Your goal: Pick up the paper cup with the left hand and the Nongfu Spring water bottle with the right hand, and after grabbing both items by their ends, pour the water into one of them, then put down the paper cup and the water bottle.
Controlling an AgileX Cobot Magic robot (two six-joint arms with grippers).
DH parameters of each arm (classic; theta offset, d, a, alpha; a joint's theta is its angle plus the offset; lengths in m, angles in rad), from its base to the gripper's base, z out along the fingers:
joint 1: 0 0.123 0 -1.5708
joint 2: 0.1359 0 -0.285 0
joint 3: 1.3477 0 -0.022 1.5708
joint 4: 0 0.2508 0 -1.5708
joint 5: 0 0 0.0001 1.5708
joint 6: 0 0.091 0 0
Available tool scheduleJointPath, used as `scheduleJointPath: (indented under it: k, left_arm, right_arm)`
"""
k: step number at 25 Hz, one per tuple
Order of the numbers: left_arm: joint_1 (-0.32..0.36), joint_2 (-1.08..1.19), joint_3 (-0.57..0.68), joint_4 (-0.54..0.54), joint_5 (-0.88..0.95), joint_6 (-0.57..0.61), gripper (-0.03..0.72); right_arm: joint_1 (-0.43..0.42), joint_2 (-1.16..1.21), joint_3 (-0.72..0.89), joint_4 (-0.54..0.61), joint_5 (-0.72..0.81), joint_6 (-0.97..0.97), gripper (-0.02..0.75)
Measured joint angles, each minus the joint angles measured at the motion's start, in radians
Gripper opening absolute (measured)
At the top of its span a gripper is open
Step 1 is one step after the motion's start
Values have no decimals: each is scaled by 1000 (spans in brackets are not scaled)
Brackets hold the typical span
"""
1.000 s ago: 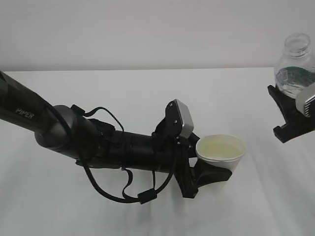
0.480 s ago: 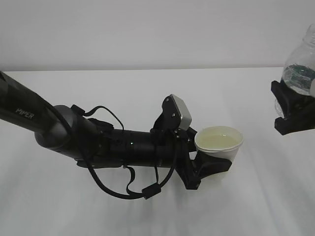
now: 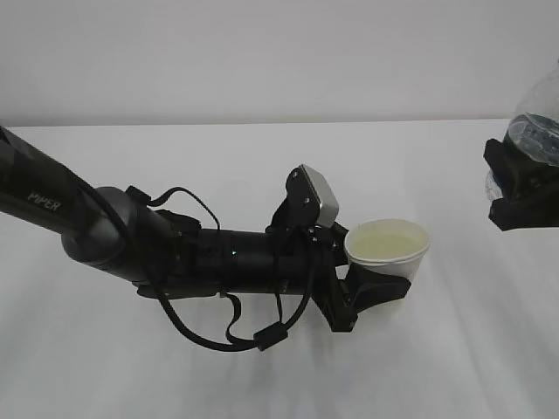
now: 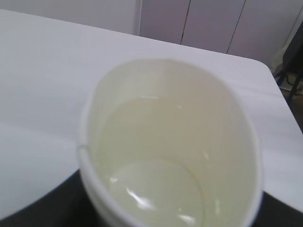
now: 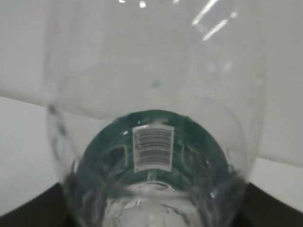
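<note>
Above the tabletop (image 3: 262, 157), left jaws clasp the white paper cup (image 3: 387, 253), its cream inside holding water (image 4: 156, 189). Right jaws grasp the clear, green-labelled Nongfu Spring water bottle (image 3: 539, 127)

One paper cup (image 3: 389, 251), one bottle (image 3: 537, 131)

The Nongfu Spring water bottle (image 3: 538, 131) is cut off by the right edge of the exterior view, its mouth and upper body out of frame and its base hidden in the right hand (image 3: 515, 188), whose arm lies beyond that edge. Below the bottle in the right wrist view, the fingers show only as dark corners, and the barcode print on its label is too blurred to read. The paper cup (image 4: 170, 151) loses its base to the left wrist view's bottom edge.
</note>
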Motion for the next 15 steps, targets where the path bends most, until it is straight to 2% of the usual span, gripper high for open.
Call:
scheduleJointPath:
  k: [15]
  left_arm:
    - [0,0,0,-6,0,18,425]
  right_arm:
    - [0,0,60,47,-4,76,429]
